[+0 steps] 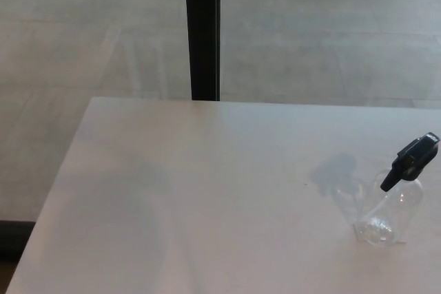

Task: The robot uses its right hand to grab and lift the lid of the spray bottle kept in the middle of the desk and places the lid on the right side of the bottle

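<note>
So I'm looking down at the surface (207, 191) right now and neither of my hands is showing anywhere, so I can't tell what my fingers are doing, wide or narrow or whatever. The spray bottle (389, 215) is sitting way over at the right edge of what I'm seeing, standing upright on the pale tabletop. It's clear plastic, so you're mostly seeing through it. The lid (411, 161), the black trigger-sprayer bit, is on top of the bottle, with its nozzle pointing down toward the left. The bottle is throwing a soft grey shadow (337, 173) onto the surface just to its left. Beyond the far edge there's a grey floor (331, 32) and a dark vertical post (202, 32) standing up behind the tabletop.
</note>
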Motion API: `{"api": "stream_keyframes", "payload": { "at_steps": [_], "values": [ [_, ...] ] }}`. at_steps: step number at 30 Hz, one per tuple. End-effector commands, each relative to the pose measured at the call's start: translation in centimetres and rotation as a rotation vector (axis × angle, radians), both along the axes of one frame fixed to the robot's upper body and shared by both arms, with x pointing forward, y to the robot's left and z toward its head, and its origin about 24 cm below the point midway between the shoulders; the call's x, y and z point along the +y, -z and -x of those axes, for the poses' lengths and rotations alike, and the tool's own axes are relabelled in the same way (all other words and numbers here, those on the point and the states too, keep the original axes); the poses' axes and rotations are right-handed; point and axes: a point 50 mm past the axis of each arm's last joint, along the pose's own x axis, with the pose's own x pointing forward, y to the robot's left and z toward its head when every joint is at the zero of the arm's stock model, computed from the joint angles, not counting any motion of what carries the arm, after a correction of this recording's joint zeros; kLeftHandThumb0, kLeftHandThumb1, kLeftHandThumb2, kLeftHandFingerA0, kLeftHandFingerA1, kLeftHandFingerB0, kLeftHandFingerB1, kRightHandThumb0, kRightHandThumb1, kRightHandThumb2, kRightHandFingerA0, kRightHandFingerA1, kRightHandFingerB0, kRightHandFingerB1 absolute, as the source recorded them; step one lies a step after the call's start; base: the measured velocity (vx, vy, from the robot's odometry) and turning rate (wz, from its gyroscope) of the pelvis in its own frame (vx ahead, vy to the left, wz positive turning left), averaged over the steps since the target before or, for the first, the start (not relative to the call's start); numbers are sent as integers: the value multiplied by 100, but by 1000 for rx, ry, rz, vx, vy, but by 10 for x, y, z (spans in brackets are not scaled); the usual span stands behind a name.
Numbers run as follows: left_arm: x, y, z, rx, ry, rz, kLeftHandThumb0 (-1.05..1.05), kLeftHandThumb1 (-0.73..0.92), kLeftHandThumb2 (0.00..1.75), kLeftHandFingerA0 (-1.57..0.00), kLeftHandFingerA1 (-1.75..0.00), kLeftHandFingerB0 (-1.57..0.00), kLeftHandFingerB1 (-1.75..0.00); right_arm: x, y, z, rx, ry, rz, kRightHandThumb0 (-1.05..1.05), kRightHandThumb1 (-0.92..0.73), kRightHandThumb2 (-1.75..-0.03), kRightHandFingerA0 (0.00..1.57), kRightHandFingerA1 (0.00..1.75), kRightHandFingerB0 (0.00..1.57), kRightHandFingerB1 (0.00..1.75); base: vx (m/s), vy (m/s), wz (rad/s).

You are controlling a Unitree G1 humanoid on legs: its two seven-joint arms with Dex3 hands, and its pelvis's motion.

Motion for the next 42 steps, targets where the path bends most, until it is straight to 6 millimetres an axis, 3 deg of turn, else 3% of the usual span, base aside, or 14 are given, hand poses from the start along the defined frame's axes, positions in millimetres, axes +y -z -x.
{"api": "stream_keyframes", "payload": {
  "at_steps": [1,4,5,14,16,20,21,22,23,36,37,39,40,42],
  "values": [
    [4,-4,0,-33,-16,-9,-77,82,64,-58,-52,-41,-41,-10,-66,-38,-248,-77,113,-55,-53,-90,1,36,3,32,0,0,0],
    [4,-5,0,-21,8,-14,-77,65,105,-48,-61,-32,-52,7,-118,-77,-338,-187,294,-64,-72,-62,11,36,14,26,0,0,0],
    [4,-4,0,-23,2,-13,-79,82,65,-57,-50,-41,-40,16,-132,-87,-352,-222,366,-67,-70,-61,16,37,18,27,0,0,0],
    [0,0,2,-31,-11,-6,-79,83,64,-59,-52,-43,-40,127,-205,-145,-450,-740,811,-74,-52,-87,22,53,19,44,0,0,0],
    [0,-1,1,-27,-3,-7,-79,84,64,-59,-52,-42,-40,163,-210,-151,-409,-880,985,-69,-66,-60,30,43,29,30,0,0,0],
    [1,-1,4,-32,-15,3,-80,82,65,-58,-53,-39,-40,198,-199,-158,-309,-1085,1057,-72,-68,-61,25,37,28,30,0,0,0],
    [0,-1,4,-32,-15,0,-83,66,105,-54,-62,-35,-53,207,-192,-159,-261,-1165,1063,-69,-68,-61,26,35,27,29,0,0,0],
    [1,-1,4,-30,-15,0,-80,64,105,-51,-61,-32,-52,213,-179,-163,-194,-1248,1080,-69,-66,-61,28,34,27,29,0,0,0],
    [1,-1,4,-27,-11,-2,-82,82,64,-56,-50,-39,-39,219,-171,-164,-133,-1306,1098,-71,-69,-61,27,37,27,30,0,0,0],
    [3,-4,3,-32,6,-18,-77,84,65,-57,-53,-42,-42,241,-132,-167,119,-1574,1106,-64,-66,-61,27,37,35,32,0,0,0],
    [3,-4,3,-32,2,-18,-76,83,65,-58,-53,-41,-42,242,-130,-167,141,-1587,1098,-68,-51,-88,27,49,40,50,0,0,0],
    [3,-3,3,-26,-8,-18,-78,83,64,-60,-54,-44,-42,242,-125,-167,171,-1616,1096,-70,-54,-91,20,48,35,49,0,0,0],
    [3,-3,3,-21,-4,-17,-78,83,65,-59,-53,-43,-41,242,-123,-167,183,-1628,1099,-68,-65,-62,29,43,38,33,0,0,0],
    [3,-3,4,-24,-2,-15,-78,84,65,-58,-53,-43,-41,243,-118,-167,222,-1664,1117,-68,-63,-64,26,44,36,34,0,0,0]
  ]
}}
